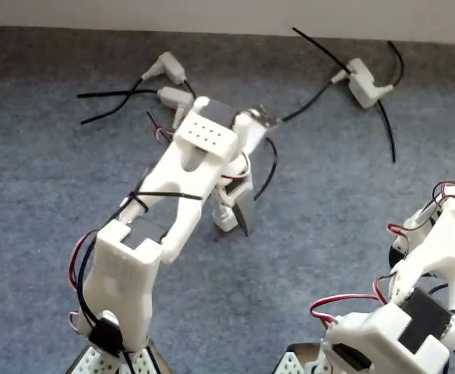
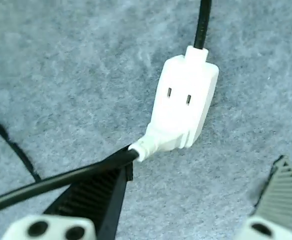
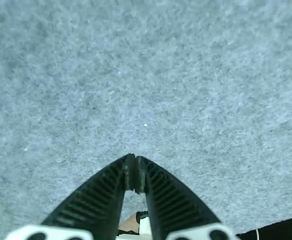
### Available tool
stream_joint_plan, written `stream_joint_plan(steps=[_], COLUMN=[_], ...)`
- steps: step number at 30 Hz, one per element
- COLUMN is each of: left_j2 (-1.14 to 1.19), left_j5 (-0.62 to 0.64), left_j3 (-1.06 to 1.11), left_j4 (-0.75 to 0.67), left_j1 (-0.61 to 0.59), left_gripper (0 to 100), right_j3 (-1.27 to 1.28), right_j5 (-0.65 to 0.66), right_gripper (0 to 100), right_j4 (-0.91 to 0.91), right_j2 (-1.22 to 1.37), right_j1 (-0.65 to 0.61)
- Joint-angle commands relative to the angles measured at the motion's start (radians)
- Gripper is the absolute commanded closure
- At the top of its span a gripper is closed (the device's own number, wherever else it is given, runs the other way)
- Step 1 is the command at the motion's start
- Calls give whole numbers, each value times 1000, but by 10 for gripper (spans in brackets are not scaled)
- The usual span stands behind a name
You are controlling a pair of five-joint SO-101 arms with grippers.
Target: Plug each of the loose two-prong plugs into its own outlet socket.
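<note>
Any lettering on the white mouldings is too small to make out.

In the left wrist view one white outlet socket (image 2: 186,100) lies flat on the grey carpet (image 2: 61,75), and its face shows two slots. A black cord (image 2: 203,20) leaves one end. At the other end a white plug (image 2: 158,142) sits against the socket, and the plug's cord (image 2: 61,182) crosses in front of one dark finger (image 2: 96,205). The plug body hides how deep its prongs sit. The left gripper (image 2: 204,165) hangs just short of this pair, jaws spread wide and holding nothing; the socket lies beyond the tips, apart from them.

In the high view the left arm (image 1: 173,210) reaches from 7 o'clock to the centre and covers that pair. Two white connectors lie near each other at 11 o'clock, the far connector (image 1: 169,68) and the near connector (image 1: 177,97), each trailing black cord. I cannot tell whether they are plugs or sockets. A third white piece (image 1: 364,84) lies at 1 o'clock among black cords, and I cannot tell whether it is one part or two joined. The right arm (image 1: 422,312) sits folded at 4 to 5 o'clock, cut off by the frame edge.

The right gripper (image 3: 136,172) points at bare carpet, its jaws pressed together at the tips with nothing between them.
</note>
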Motion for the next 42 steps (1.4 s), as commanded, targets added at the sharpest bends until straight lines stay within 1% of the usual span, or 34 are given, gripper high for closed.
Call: stream_joint_plan(steps=[1,5,10,12,18,20,22,24,32,34,36,40,42], left_j2=[62,160,163,165,173,174,174,179,176,143,101,36,36], left_j5=[-21,-25,-23,-23,-26,-29,-69,-100,-103,-118,-198,-318,-354], left_j3=[-1,-2,-28,-76,-231,-239,-236,-236,-263,-300,-335,-338,-338], left_j4=[-31,-91,-91,-89,-95,-97,-97,-97,-83,-23,21,25,25], left_j1=[19,13,31,35,36,36,36,36,39,47,58,73,85], left_gripper=[593,593,609,662,898,959,997,991,986,986,985,985,958], right_j3=[-4,-4,-4,-4,-4,-4,-4,-2,-2,-2,-2,-2,-2], right_j5=[-2,-2,-2,-2,-2,-2,-2,-2,-2,0,0,0,0], right_gripper=[991,991,991,991,991,991,991,991,991,991,991,991,991], right_j4=[1,1,1,1,-1,-2,-4,-4,-4,-4,-4,-4,-4], right_j2=[-10,-8,-8,-8,-4,-4,-4,-4,-4,-4,-4,-4,-4], right_j1=[13,13,13,13,13,13,13,13,13,15,15,15,15])
